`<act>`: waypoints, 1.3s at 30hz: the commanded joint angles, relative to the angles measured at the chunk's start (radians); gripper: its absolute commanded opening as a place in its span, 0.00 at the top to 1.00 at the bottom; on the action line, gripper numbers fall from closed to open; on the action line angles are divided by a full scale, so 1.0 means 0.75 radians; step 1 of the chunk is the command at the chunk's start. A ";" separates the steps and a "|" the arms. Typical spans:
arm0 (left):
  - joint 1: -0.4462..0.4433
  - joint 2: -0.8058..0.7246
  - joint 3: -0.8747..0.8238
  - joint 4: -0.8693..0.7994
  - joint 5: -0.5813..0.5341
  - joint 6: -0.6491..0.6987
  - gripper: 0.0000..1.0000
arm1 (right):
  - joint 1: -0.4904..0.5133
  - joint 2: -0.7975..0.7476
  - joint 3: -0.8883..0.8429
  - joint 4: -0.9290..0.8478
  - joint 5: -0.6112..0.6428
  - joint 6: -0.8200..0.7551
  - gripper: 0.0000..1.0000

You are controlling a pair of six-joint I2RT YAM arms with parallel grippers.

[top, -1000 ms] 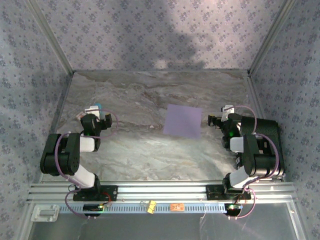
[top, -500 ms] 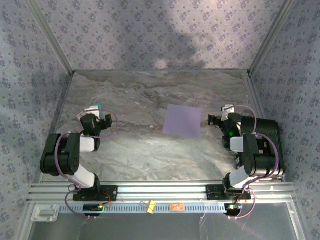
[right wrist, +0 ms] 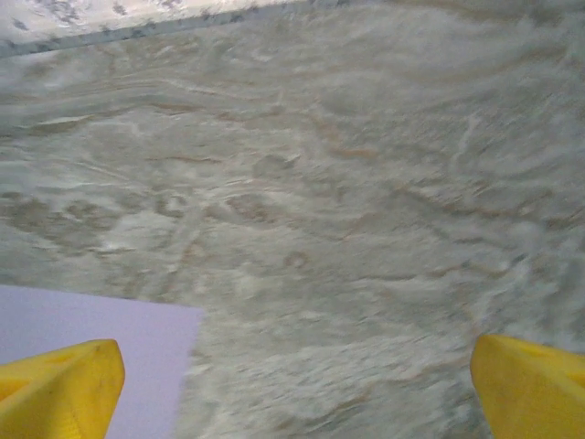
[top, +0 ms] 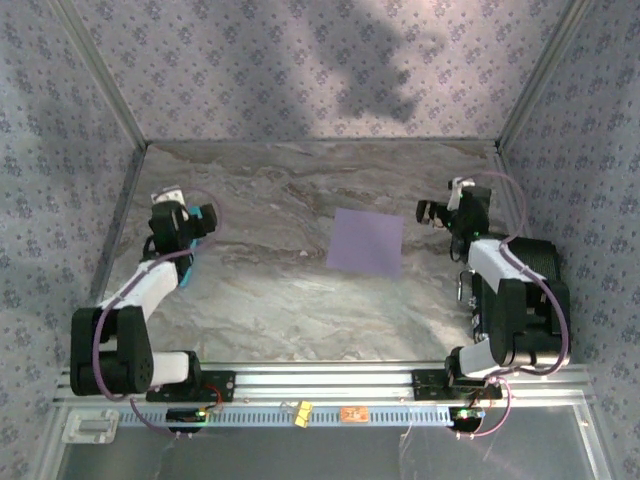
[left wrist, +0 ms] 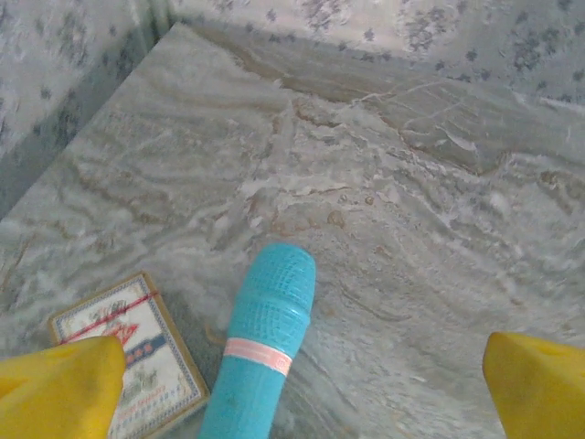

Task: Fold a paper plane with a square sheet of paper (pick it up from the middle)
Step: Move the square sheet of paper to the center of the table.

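Square sheet of paper (top: 366, 242) lies flat on the marble bench (top: 260, 290), right of centre. Left pincer (top: 182, 214) fingers apart, far left, over a teal stick (left wrist: 267, 347) and a card box (left wrist: 137, 347). Right pincer (top: 440, 211) fingers apart, just beside the sheet's right edge.

Left arm (top: 150, 283) and right arm (top: 505, 310) are both wearing black joint housings with white link tubes. Purple cables are looping along each arm, running down to the black base plates. Left gripper (left wrist: 297, 389) and right gripper (right wrist: 292, 384) are showing blunt yellow fingertips. Small green lights are glowing below the bases.
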State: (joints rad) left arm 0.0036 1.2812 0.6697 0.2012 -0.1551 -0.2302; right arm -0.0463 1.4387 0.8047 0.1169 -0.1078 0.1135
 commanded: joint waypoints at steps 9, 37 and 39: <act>0.031 -0.170 0.104 -0.589 0.492 -0.550 0.00 | 0.159 0.265 0.347 -0.692 -0.422 0.446 0.06; 0.077 -0.581 -0.108 -0.609 0.585 -0.610 0.00 | 0.450 0.509 0.264 -0.739 -0.335 0.383 0.18; 0.076 -0.579 -0.098 -0.612 0.617 -0.609 0.00 | 0.488 0.495 0.223 -0.739 -0.343 0.379 0.22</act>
State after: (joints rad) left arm 0.0570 0.8635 0.5816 -0.2619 0.2768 -0.6724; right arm 0.2733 1.7943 1.0485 -0.3321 -0.3653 0.4126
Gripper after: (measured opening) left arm 0.997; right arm 0.799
